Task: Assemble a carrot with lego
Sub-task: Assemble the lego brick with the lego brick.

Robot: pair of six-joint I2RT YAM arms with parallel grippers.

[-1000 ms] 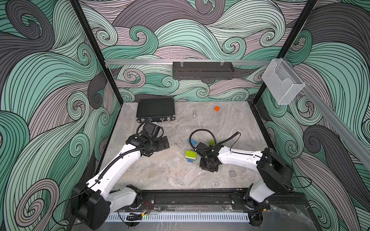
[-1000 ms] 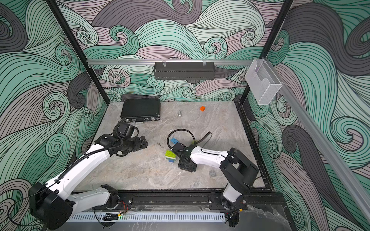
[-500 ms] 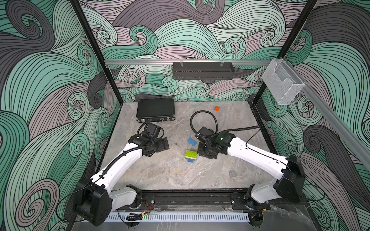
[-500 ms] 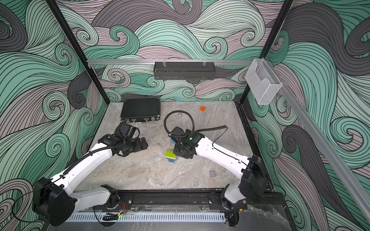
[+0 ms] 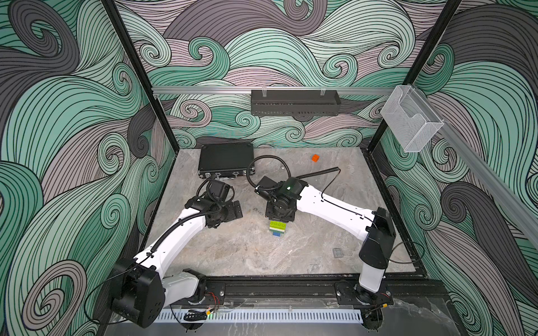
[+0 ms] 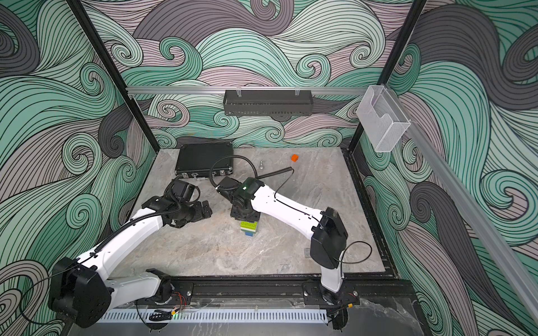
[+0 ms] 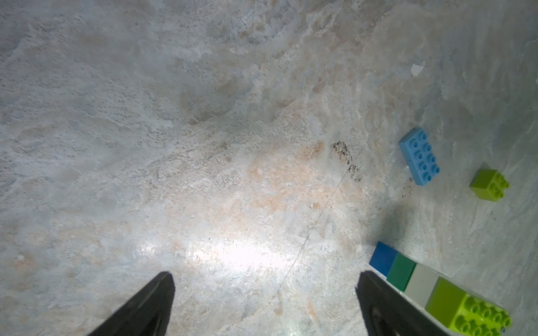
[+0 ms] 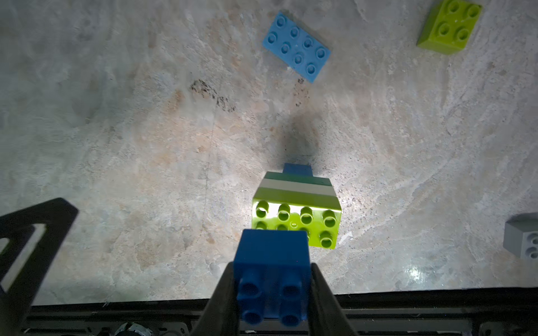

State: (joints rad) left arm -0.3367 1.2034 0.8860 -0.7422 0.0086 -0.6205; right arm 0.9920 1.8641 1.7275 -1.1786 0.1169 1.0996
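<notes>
In a top view, the carrot (image 5: 278,229) stands just under the right gripper (image 5: 279,217). Right wrist: it clamps a blue brick (image 8: 272,261) over the carrot's studs; I'd square it before pressing. Left wrist: the left gripper (image 7: 265,279) gapes empty beside the carrot.

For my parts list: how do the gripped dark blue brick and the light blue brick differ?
The dark blue brick is a tall four-stud square; the light blue brick is a flatter eight-stud oblong. The dark blue brick is clamped in the right gripper; the light blue brick lies loose on the table. Both are studded.
</notes>
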